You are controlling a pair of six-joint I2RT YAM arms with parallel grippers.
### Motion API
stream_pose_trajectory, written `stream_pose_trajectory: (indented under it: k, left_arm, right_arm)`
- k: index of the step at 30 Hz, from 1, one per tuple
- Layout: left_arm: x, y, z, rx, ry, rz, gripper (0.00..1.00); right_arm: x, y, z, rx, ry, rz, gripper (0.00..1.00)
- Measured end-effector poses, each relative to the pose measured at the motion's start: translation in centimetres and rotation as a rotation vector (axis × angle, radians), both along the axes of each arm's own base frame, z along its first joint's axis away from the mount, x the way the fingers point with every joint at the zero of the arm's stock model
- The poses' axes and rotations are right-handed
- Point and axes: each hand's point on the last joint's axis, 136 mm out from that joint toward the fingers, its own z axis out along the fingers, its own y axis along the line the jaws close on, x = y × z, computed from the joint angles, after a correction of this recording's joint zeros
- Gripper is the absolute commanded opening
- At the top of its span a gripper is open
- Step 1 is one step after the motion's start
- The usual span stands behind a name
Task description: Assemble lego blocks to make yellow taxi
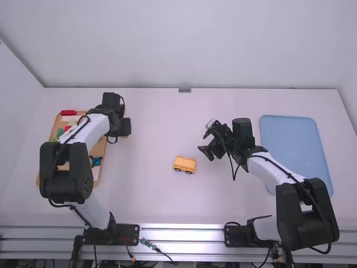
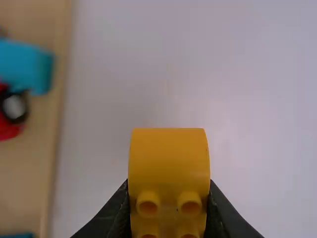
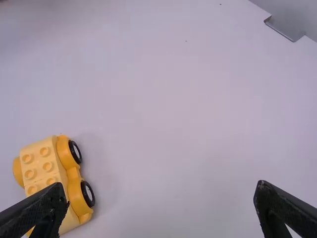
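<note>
The left gripper point(image 1: 126, 134) is gripping a yellow-orange plastic block with a curved face and round studs point(image 2: 169, 153), and is hovering at 10 o'clock from the yellow toy-brick car base with black wheels point(image 1: 184, 164). That base is sitting on the white table point(image 1: 162, 123), with a wooden tray of coloured bricks point(image 1: 102, 151) lying at 9 o'clock and a light-blue plastic tray point(image 1: 295, 145) at 3. The right gripper point(image 1: 205, 139), spread open and empty, is hanging near the base's 1 o'clock
</note>
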Motion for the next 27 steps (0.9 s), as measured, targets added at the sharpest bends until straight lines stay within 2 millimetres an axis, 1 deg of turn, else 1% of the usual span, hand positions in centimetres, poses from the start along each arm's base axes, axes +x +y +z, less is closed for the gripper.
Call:
stream_pose_trajectory:
  k: [2,3,4,5,9,12,14,18,19,23,25,26,27]
  left_arm:
    - [-0.4,-2.5,-0.2,0.009,0.015,-0.178,0.02]
    - [-0.6,-3.5,-0.2,0.012,0.021,-0.250,0.01]
    - [-0.8,-4.1,-0.3,0.013,0.025,-0.296,0.01]
    - [-1.2,-5.6,-0.4,0.017,0.027,-0.417,0.02]
    - [-2.3,-7.9,-0.5,0.005,0.029,-0.645,0.02]
    - [-2.9,-8.9,-0.4,-0.014,0.021,-0.770,0.02]
    - [-3.8,-9.7,-0.4,-0.036,0.024,-0.881,0.02]
    - [-5.1,-10.5,-0.5,-0.038,0.037,-1.022,0.02]
    - [-5.2,-10.6,-0.6,-0.033,0.040,-1.035,0.02]
    - [-6.5,-12.0,-1.1,0.050,0.095,-1.145,0.02]
    - [-7.3,-13.4,-1.6,0.124,0.113,-1.243,0.02]
    - [-7.4,-13.6,-1.7,0.133,0.115,-1.259,0.02]
    - [-8.2,-14.2,-2.2,0.163,0.128,-1.320,0.02]
  right_arm:
    - [0.0,0.0,0.0,0.000,-0.001,0.000,0.99]
    - [0.0,0.0,0.0,-0.001,-0.002,0.001,0.99]
    - [0.0,0.0,0.0,0.000,-0.001,0.001,0.99]
    - [0.0,0.0,0.0,0.000,-0.002,0.002,0.99]
    - [0.0,0.0,0.1,0.002,-0.005,0.002,0.99]
    - [0.3,0.2,0.4,0.009,-0.024,0.005,0.99]
    - [0.4,0.4,0.8,0.022,-0.040,0.015,0.99]
    - [0.2,0.7,1.0,0.039,-0.037,0.032,0.99]
    - [0.2,0.7,1.0,0.039,-0.038,0.034,0.99]
    - [0.1,0.7,1.2,0.059,-0.031,0.044,0.99]
    - [-0.1,0.5,1.2,0.077,-0.021,0.052,0.99]
    - [-0.1,0.5,1.2,0.081,-0.015,0.051,0.99]
    - [-0.3,0.4,1.2,0.088,-0.005,0.053,0.99]
